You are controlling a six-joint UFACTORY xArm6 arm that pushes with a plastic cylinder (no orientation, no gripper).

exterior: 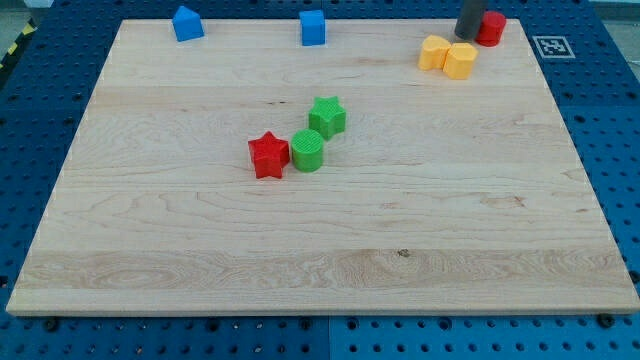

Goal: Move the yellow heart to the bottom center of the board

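Note:
Two yellow blocks touch each other near the board's top right: one (434,52) on the left and one (461,60) on the right. I cannot tell for sure which of them is the heart. My tip (467,38) stands just above the right yellow block, close to its upper edge. It is also right beside the left side of a red block (492,27). Whether the tip touches either block is unclear.
A blue block (186,23) and a blue cube (313,27) sit along the top edge. A green star (327,116), a green cylinder (308,150) and a red star (268,154) cluster near the board's middle. The wooden board (320,270) lies on a blue pegboard.

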